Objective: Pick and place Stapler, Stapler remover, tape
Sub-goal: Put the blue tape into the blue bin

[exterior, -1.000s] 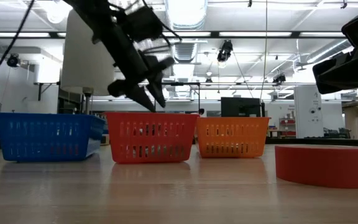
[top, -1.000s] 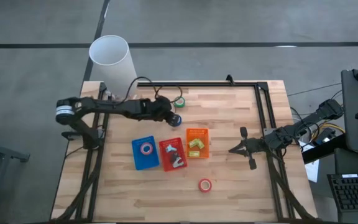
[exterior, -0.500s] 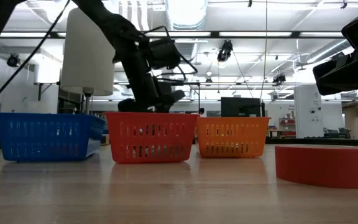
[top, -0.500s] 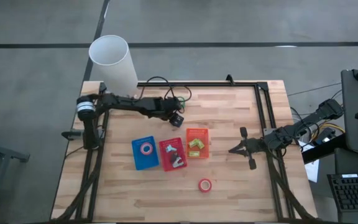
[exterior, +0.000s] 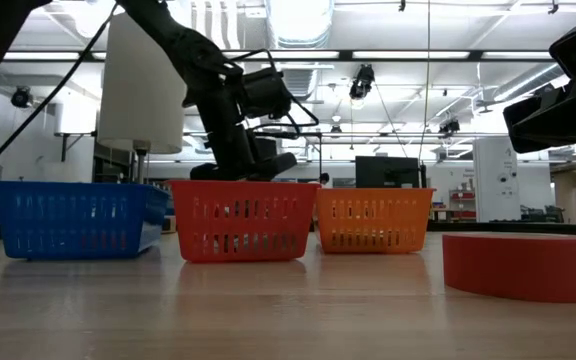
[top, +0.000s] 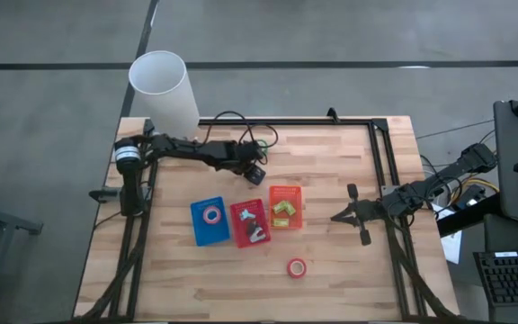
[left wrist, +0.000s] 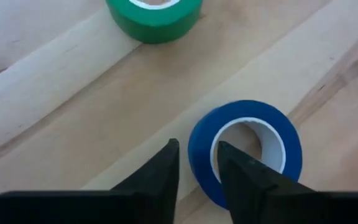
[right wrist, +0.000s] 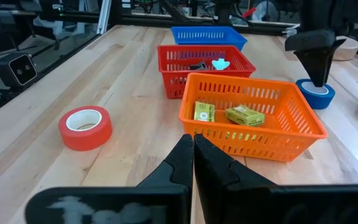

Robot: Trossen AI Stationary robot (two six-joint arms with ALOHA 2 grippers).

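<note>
Tape rolls are spread over the wooden tabletop: a blue ring-shaped tape roll with a pale centre hole lies flat toward the far edge, left of the middle, with a green ring-shaped tape roll near it, closer to the far edge. A red tape roll lies on its own near the front edge, well apart from the baskets. A pinkish-red tape roll lies inside the blue plastic basket.

Three small slotted baskets stand side by side around the middle of the tabletop. Beside the blue one is a red plastic basket holding small metal items too small to tell apart. Next to it, an orange plastic basket holds small yellow-green blocks.

The left gripper is down at the blue roll, one dark finger inside the centre hole and the other just outside the ring, so the roll's wall sits between them; whether they are pressing on it I cannot tell. The right gripper waits near the right edge of the tabletop, its fingers closed together with nothing between them.

A tall white cylinder stands at the far left corner
</note>
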